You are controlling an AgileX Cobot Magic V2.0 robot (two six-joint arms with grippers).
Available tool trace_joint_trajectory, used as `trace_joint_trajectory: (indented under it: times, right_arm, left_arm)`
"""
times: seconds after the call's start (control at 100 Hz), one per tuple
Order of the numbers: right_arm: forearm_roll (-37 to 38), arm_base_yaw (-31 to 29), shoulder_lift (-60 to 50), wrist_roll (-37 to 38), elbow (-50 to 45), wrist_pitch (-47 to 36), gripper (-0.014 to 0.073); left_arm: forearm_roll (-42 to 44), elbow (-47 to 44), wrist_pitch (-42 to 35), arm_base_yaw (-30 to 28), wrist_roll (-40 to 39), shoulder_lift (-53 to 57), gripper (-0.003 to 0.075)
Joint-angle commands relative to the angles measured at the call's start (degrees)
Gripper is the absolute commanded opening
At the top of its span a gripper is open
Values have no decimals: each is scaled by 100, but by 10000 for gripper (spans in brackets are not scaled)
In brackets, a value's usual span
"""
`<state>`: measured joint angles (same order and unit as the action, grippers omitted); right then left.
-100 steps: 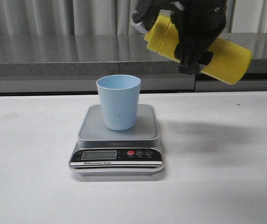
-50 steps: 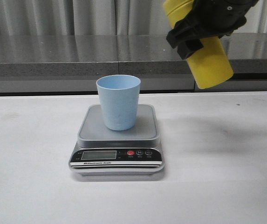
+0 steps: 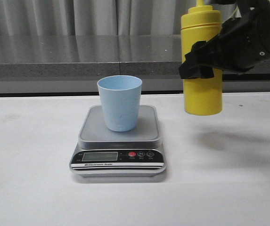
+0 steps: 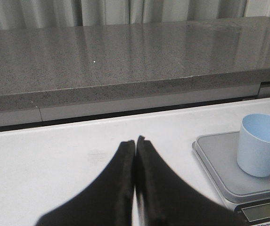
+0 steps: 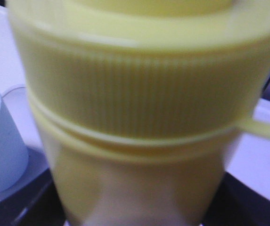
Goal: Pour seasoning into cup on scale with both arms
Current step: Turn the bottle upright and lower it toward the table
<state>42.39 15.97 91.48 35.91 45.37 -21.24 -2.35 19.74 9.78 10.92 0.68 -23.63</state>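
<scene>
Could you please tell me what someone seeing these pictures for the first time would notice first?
The yellow squeeze bottle stands out, held upright in the air by the right gripper, to the right of the scale. Next comes the pale blue cup standing on the scale's platform. The left gripper rests with its fingers together.

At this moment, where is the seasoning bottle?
In the front view the seasoning bottle hangs upright in the right gripper, above the table, on the right of the cup and scale, not over them.
</scene>
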Motion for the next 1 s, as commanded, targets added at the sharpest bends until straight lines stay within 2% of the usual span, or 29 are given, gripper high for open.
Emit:
trace_joint_trajectory:
  times: [0.0,0.17,0.5,0.75,0.99]
  right_arm:
    - [-99,-189,-289,-21,-106,-1018,227]
    - [-86,-438,-278,-226,-517,-1492,227]
    - [-69,-475,73,-1224,-759,-2125,227]
    - [-528,-475,648,-2032,-759,-2859,227]
    - [-589,-475,864,-2114,-759,-3004,227]
  left_arm:
    - [-2,143,-479,-34,-68,-19,-20]
    - [-2,143,-479,-34,-68,-19,-20]
    - [-2,143,-479,-34,-68,-19,-20]
    - [-2,143,-479,-34,-68,-19,-20]
    - [-2,143,-479,-34,-68,-19,-20]
